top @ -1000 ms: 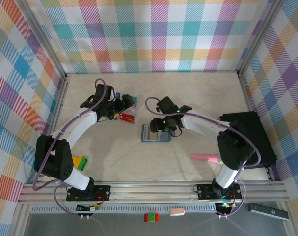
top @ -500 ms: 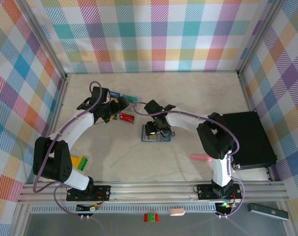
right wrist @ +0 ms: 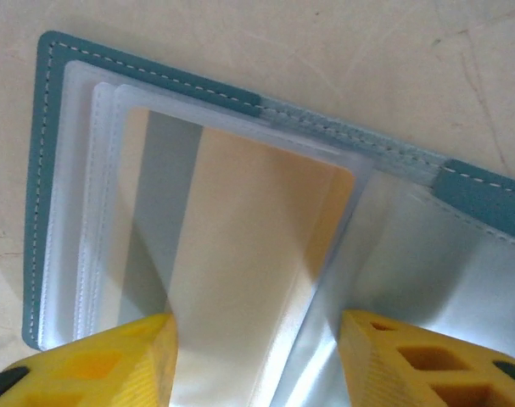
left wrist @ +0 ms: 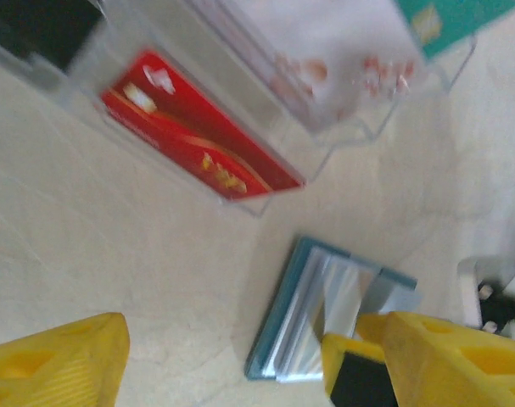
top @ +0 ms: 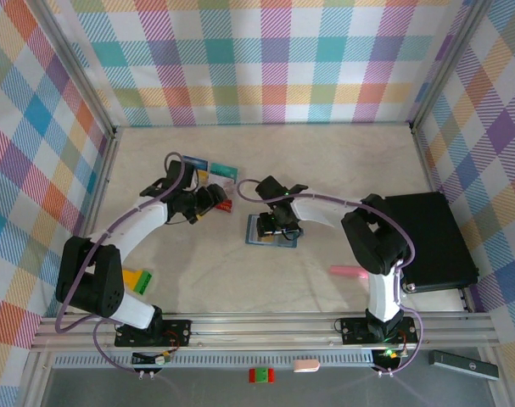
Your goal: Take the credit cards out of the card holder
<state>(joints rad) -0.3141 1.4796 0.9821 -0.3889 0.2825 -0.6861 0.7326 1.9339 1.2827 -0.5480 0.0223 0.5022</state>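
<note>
Directly beneath the right hand (right wrist: pixel 257 339), fingers spread apart, lies the open card holder (right wrist: pixel 240 212).

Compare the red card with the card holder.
The red card is red with gold and white printing; the card holder is teal with layered clear sleeves, lying open. In the top view the card looks smaller than the holder. The card lies near the left gripper; the right gripper straddles the holder. Both are flat rectangles.

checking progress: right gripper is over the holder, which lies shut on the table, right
Not quite: the holder lies open, not shut. The right wrist view shows its clear sleeves spread out under the right gripper. It does lie on the table, with that gripper over it.
</note>
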